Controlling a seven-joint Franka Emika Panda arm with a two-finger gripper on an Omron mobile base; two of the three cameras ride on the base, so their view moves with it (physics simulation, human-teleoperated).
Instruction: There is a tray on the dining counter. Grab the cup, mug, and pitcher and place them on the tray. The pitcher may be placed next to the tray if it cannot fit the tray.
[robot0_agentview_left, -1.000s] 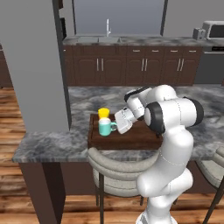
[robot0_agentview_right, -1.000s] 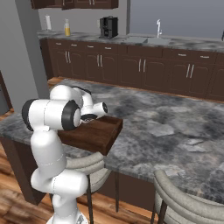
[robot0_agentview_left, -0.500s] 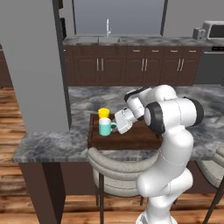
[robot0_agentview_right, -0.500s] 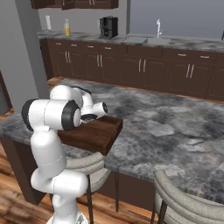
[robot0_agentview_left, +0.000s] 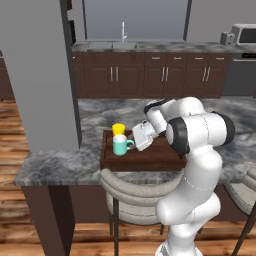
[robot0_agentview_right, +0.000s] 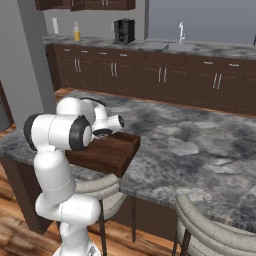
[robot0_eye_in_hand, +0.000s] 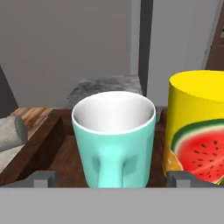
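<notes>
The dining counter (robot0_agentview_left: 65, 165), grey-and-black marbled stone on a dark wood base, crosses the middle of the left base view. The tray (robot0_agentview_left: 150, 152) lies flat on it at frame centre, near the front edge. The mug (robot0_agentview_left: 120, 145) and the cup (robot0_agentview_left: 118, 130) stand upright at the tray's left end, just beside each other.
</notes>
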